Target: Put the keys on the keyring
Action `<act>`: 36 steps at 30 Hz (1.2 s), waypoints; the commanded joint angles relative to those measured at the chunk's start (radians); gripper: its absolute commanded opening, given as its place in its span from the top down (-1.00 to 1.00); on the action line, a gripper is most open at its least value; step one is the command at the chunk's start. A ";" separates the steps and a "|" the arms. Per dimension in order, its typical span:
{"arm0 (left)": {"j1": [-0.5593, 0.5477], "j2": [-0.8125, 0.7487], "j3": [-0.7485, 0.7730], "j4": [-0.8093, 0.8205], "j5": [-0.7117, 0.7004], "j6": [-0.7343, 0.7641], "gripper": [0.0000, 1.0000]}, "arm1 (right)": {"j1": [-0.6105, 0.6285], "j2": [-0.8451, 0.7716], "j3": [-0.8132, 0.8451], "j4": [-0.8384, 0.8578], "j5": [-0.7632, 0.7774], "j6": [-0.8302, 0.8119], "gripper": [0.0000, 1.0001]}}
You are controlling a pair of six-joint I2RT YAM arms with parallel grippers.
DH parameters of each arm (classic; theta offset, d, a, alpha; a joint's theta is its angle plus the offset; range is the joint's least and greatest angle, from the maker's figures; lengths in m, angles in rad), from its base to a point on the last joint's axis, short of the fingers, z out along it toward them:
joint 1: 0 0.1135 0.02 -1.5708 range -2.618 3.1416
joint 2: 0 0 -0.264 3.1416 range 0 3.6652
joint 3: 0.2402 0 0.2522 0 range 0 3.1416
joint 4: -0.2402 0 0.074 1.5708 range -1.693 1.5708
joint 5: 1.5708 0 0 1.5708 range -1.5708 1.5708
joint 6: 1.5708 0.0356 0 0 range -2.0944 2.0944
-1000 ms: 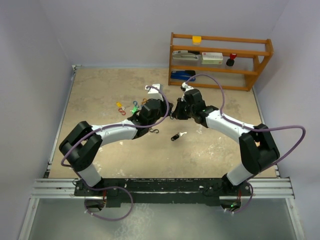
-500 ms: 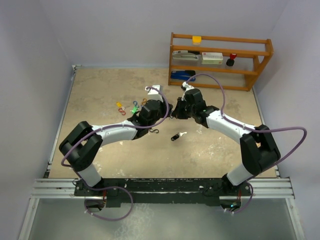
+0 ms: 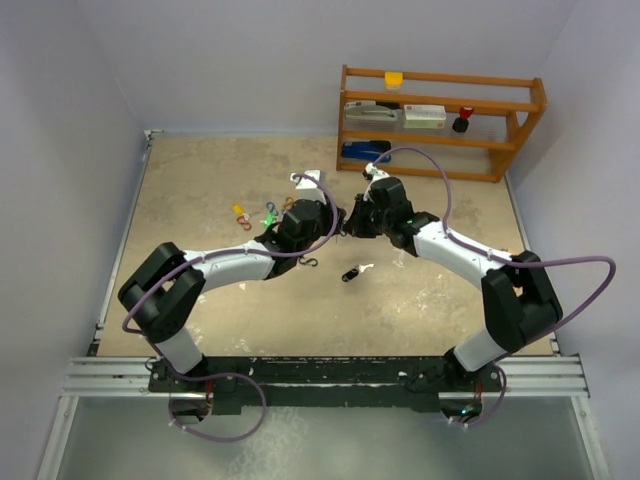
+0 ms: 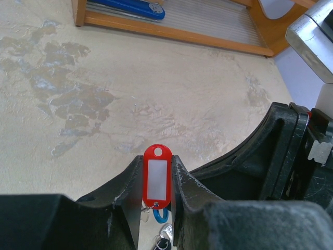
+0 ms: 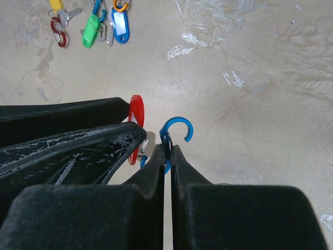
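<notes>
- The left arm [image 3: 225, 265] comes up from the near left corner. It bends by the left side of the desk [image 3: 450, 310] and then stretches in toward the middle.
- The right arm [image 3: 455, 250] does the same from the near right. The two hands meet tip to tip over the middle of the desk.
- The left hand [image 4: 156, 172] is nearly closed, and its two fingers pinch the red-tagged key [image 4: 157, 177] by its tag. The tag stands upright between them. A silver key hangs just under it, low in the left wrist view.
- The right hand [image 5: 167, 151] is squeezed tight on the blue clip [image 5: 174, 133]. The clip's open hook pokes out past the fingertips, just beside the red tag.
- Both hands are held above the desk, not resting on it.
- The black fob [image 3: 352, 272] lies on the desk just on the near side of the hands and is not touching them.
- A black clip [image 3: 308, 262] lies right beside the left arm's wrist.
- More keys lie in a little bunch to the left of the left hand. These are the yellow-tagged key [image 3: 238, 210], the green-tagged key [image 5: 91, 37] and the blue-tagged key [image 5: 119, 25].
- A red clip [image 5: 58, 31] and an orange clip [image 5: 120, 5] lie in with them.
- Walls close in the desk on the left, back and right.
- A wooden shelf [image 3: 440, 138] fills the far right corner, well behind the right hand.
- Bare desk shows between the two arms on the near side.
- There is more bare desk along the far left, between the bunch of keys and the walls.
</notes>
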 commanded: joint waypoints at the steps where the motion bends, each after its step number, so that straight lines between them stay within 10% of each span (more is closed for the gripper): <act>1: -0.005 -0.002 -0.003 0.048 0.010 0.003 0.66 | -0.004 -0.037 -0.003 0.026 -0.020 0.003 1.00; 36: -0.006 0.014 -0.010 0.054 0.025 0.003 0.66 | -0.004 -0.033 0.000 0.032 -0.027 0.001 1.00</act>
